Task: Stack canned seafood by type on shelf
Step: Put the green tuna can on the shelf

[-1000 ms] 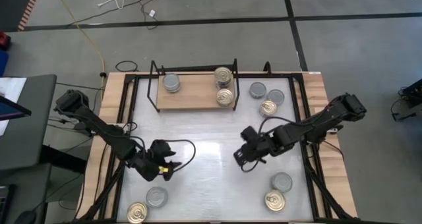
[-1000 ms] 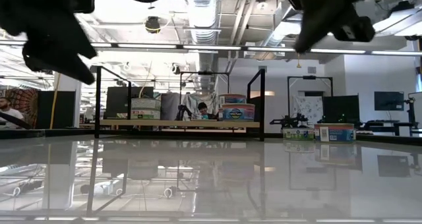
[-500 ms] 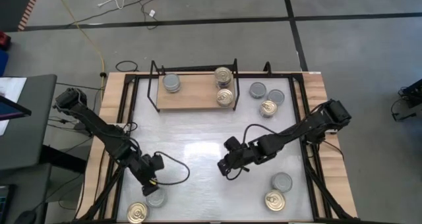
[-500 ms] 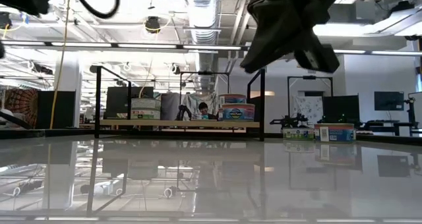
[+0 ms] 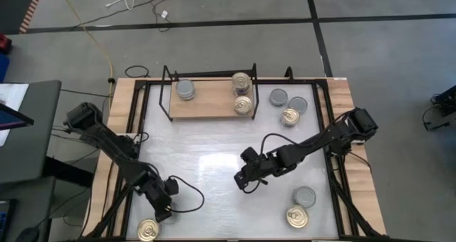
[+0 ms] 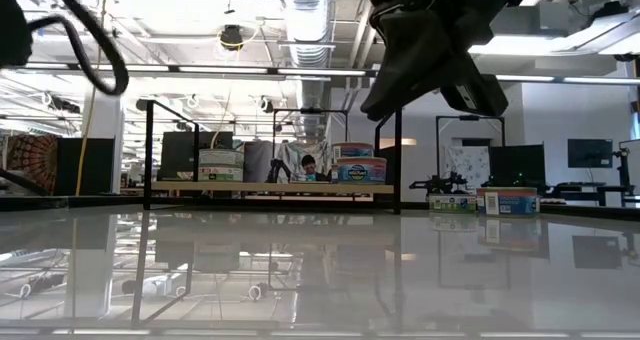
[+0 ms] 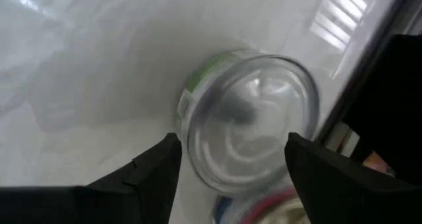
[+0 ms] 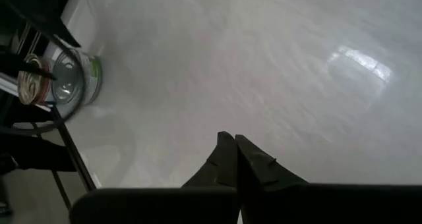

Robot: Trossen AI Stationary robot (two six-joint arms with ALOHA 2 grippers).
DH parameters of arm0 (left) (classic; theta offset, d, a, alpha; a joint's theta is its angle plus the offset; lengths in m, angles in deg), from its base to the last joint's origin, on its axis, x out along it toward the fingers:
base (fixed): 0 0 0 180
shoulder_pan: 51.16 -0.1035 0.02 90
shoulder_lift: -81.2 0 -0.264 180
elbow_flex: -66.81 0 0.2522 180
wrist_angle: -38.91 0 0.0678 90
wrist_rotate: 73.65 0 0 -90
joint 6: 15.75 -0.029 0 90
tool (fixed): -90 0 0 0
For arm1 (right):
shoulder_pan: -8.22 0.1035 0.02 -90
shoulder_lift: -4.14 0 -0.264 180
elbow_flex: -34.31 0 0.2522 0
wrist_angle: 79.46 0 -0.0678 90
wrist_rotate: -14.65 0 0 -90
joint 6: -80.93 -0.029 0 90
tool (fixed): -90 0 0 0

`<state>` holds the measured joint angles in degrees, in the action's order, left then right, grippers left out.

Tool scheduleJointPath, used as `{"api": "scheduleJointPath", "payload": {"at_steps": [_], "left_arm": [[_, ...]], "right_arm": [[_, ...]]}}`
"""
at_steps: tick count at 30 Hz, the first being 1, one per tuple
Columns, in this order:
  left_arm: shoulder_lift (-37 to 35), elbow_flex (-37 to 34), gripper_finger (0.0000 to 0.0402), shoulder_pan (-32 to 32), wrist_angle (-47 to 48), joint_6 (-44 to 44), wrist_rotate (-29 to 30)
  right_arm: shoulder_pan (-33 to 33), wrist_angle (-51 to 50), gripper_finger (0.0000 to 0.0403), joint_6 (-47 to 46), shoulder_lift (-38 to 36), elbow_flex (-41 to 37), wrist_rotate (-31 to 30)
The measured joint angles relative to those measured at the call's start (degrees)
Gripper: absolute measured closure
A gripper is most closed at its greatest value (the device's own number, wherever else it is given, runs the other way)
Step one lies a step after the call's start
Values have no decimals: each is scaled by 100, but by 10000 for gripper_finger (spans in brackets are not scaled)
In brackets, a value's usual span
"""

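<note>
Two grippers are at work over the white tabletop. From above, the left gripper sits at the near left corner, right over a silver-topped tin that it hides there; only the gold-topped tin beside it shows. The left wrist view fills that gap — the silver-topped tin lies between the spread fingers, jaws wide and not touching its sides, with a gold top just past it.

The right gripper hangs mid-table with nothing in it; its wrist view shows the two fingertips pressed together above bare surface, and the same corner tin far off.

The shelf stands at the far edge with a stack of two silver tins at its left end and a stack of two gold tins at its right, a single gold one in front. The low view alone shows their labelled sides. Three more tins sit right of the shelf, two at the near right.
</note>
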<state>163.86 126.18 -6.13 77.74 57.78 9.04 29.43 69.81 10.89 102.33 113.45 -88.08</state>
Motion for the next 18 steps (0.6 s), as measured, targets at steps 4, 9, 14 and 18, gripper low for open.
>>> {"api": "scheduleJointPath", "payload": {"at_steps": [4,9,14,18], "left_arm": [[409,11,143,-13,-63,61,-34],[793,31,143,-259,-68,26,83],[774,23,143,-971,-78,-206,1410],[473,4,143,-1618,-109,-547,1960]], "right_arm": [[0,6,385,2,0,0,0],[-10,6,385,2,0,0,0],[-37,35,385,2,0,0,0],[-37,159,385,3,0,2,0]]}}
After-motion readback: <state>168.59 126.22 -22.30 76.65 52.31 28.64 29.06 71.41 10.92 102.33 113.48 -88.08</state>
